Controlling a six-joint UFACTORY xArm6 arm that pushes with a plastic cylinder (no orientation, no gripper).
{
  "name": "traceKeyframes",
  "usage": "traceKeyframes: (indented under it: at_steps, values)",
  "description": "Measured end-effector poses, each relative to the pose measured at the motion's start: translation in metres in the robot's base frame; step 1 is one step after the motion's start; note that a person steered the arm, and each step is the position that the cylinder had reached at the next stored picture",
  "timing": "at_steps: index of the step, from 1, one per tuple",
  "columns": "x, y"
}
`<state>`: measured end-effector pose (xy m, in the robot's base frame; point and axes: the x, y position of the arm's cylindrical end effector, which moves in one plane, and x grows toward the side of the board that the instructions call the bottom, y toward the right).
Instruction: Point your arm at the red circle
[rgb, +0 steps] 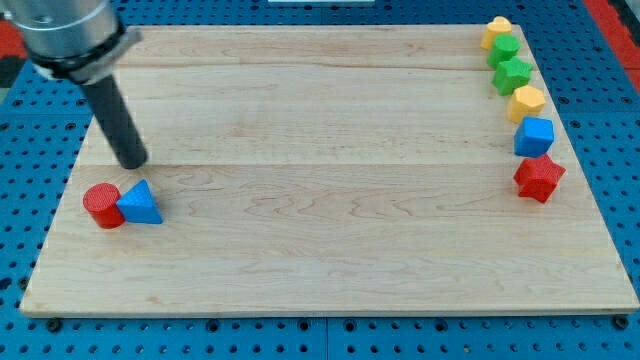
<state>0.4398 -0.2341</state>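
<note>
The red circle (103, 205) lies on the wooden board (330, 190) near the view's left edge, low down. A blue triangle (141, 203) touches its right side. My tip (133, 162) stands just above the blue triangle, up and to the right of the red circle, a small gap apart from both.
A column of blocks runs down the view's right edge: a yellow block (496, 32), a green block (505, 51), a green star (513, 75), a yellow hexagon (526, 102), a blue cube (534, 136) and a red star (539, 178).
</note>
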Motion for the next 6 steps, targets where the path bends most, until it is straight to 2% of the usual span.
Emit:
traceKeyframes:
  at_steps: [1,2,4,5,6]
  values:
    - [-0.001,-0.040]
    - [0.022,-0.057]
    - [0.076,-0.057]
    - [0.073,-0.052]
    - [0.071,-0.020]
